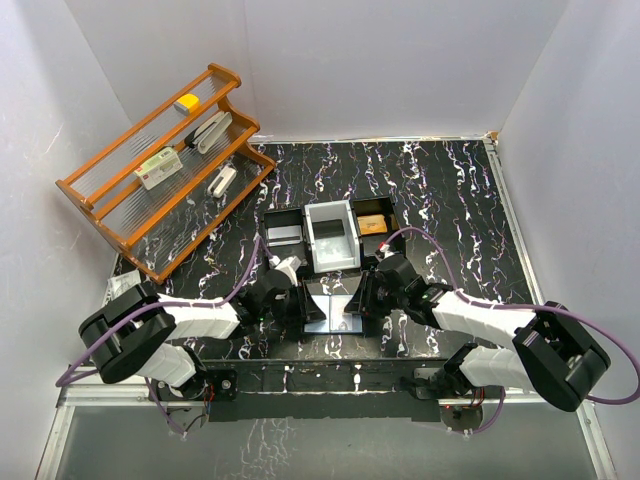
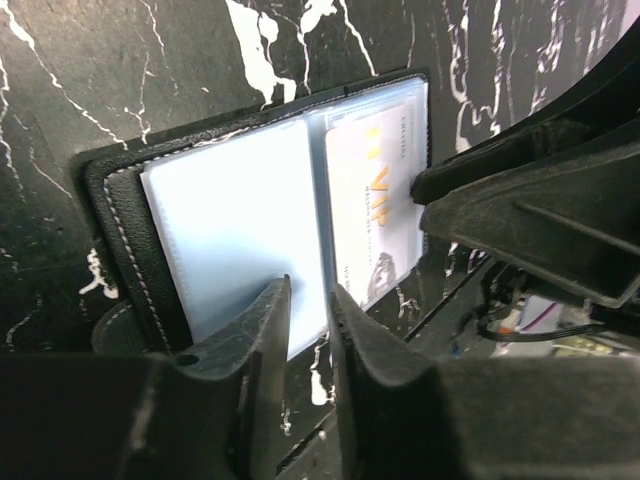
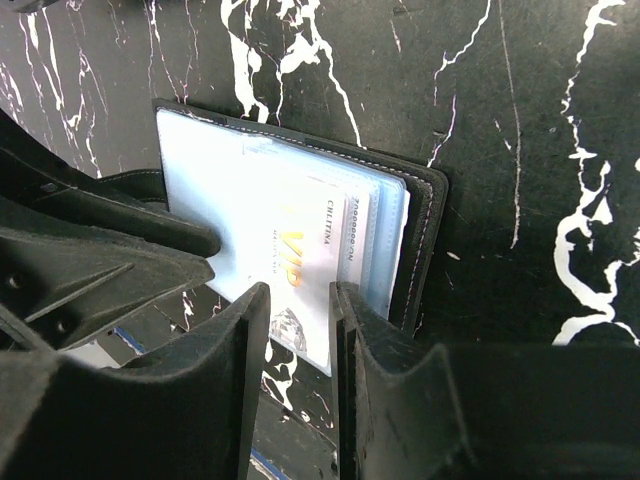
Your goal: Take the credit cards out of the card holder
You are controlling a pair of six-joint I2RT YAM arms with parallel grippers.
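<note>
The card holder (image 1: 330, 312) lies open on the black marbled table between my two grippers. In the left wrist view its left page (image 2: 230, 210) is plain blue-grey and its right page holds a white VIP card (image 2: 365, 220). My left gripper (image 2: 310, 290) has only a narrow gap between its jaws and sits over the near edge at the fold, holding nothing. In the right wrist view the card (image 3: 310, 270) lies within the holder's (image 3: 425, 230) near edge. My right gripper (image 3: 300, 290) is also narrowly open, with its tips over the card's near edge.
A black three-compartment tray (image 1: 283, 215) stands just behind the holder, with a grey-white box (image 1: 332, 235) in the middle and a brown item (image 1: 375, 222) on the right. A wooden rack (image 1: 160, 170) with small items stands at the back left. White walls enclose the table.
</note>
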